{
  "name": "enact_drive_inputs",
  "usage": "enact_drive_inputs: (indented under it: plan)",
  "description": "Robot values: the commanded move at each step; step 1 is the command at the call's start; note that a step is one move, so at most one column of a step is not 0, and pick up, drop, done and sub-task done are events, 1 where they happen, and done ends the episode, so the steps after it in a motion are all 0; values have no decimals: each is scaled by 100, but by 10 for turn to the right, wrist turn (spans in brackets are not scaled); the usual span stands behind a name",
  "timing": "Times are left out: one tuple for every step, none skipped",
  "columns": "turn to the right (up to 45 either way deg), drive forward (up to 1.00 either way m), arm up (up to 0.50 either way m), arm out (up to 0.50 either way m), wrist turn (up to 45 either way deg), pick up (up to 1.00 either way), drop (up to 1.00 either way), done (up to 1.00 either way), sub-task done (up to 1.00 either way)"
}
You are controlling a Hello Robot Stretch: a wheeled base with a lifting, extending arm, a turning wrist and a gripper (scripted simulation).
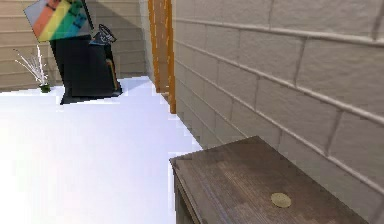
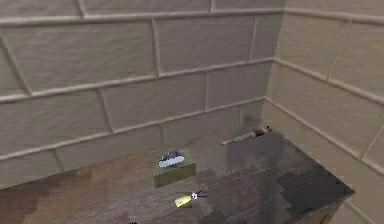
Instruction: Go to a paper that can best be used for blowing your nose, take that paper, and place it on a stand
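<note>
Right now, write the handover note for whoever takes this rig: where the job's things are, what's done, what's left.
Tissue box: olive, pale paper at its top, standing on the wooden tabletop by the block wall, in the arm side view. A yellow thing lies near it.
Done: robot is alongside the paper.
Left: take the paper, carry it to a stand; the dark stand across the room may serve.

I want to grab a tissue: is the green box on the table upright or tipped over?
Upright: the green box sits flat on the table, pale tissue sticking up from its top.
</note>
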Motion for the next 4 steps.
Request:
enact_drive_inputs:
  plan:
    - [0, 0, 50, 0, 0, 0, 0, 0, 0]
    - [0, 0, 34, 0, 0, 0, 0, 0, 0]
    - [0, 0, 0, 28, 0, 0, 0, 0, 0]
    - [0, 0, 0, 0, 450, 0, 0, 0, 0]
